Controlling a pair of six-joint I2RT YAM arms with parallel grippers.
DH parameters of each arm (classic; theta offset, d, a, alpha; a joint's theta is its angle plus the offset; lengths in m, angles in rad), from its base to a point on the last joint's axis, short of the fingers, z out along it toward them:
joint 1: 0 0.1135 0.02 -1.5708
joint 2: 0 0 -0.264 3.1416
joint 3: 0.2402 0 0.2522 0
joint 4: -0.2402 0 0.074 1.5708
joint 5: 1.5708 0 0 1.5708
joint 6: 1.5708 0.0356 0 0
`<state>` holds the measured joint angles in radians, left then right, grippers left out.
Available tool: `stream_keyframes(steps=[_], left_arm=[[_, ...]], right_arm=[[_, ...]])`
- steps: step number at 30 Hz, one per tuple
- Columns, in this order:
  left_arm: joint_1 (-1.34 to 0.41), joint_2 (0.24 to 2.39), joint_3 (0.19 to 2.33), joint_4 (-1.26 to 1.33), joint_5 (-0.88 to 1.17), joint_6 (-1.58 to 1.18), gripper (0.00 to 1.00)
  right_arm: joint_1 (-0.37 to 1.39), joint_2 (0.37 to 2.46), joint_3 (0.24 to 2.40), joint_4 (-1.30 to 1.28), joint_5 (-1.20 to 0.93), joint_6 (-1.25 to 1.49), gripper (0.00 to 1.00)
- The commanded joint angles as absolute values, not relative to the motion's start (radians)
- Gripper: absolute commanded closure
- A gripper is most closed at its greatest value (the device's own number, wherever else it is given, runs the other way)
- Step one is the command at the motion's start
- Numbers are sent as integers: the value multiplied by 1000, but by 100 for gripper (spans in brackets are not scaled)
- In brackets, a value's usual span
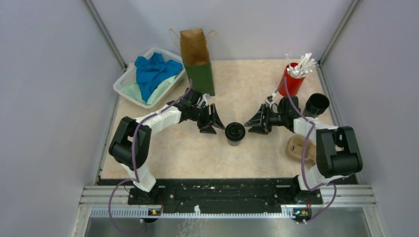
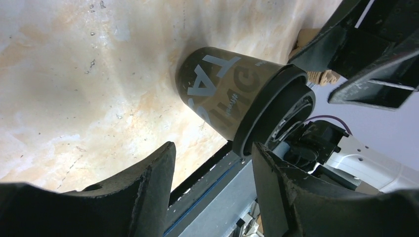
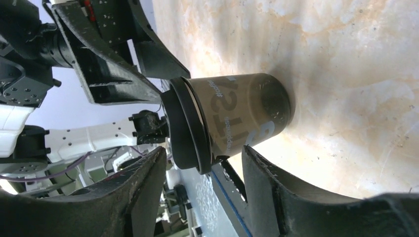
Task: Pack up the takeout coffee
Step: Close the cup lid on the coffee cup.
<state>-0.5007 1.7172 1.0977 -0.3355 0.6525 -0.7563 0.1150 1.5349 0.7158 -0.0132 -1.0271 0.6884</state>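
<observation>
The lidded black coffee cup is standing upright in the middle of the desk, and here is the worry: two end effectors are facing it from opposite sides. If both go in together, they could be clashing over it or tipping it flat. A squeeze landing on the lid instead of the wall could be popping that lid loose (a spill, if it's filled, which I cannot tell). The paper bag is standing well apart at the back, and its narrow mouth is inviting a snag. The left end effector is reaching in low from the left, fingers spread and gripping nothing. The right end effector is mirroring it, likewise spread and empty. Each is sitting just beside the cup, with elbows bent and forearms angling inward.
</observation>
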Motion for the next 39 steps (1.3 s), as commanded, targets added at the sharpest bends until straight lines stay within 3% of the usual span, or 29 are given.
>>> stream_keyframes(steps=[1,27,39], left_arm=[[-505,1658,1104,-322,652,-753,34],[-554,1768,1096,-324,605,-748,49],[-555,1827,1088,-419,492,-746,50]], right_arm=[[99,1500,692,-11,-1043,669,44],[136,1572,629,20,-946,723,65],[136,1643,656,-113,-796,691,65]])
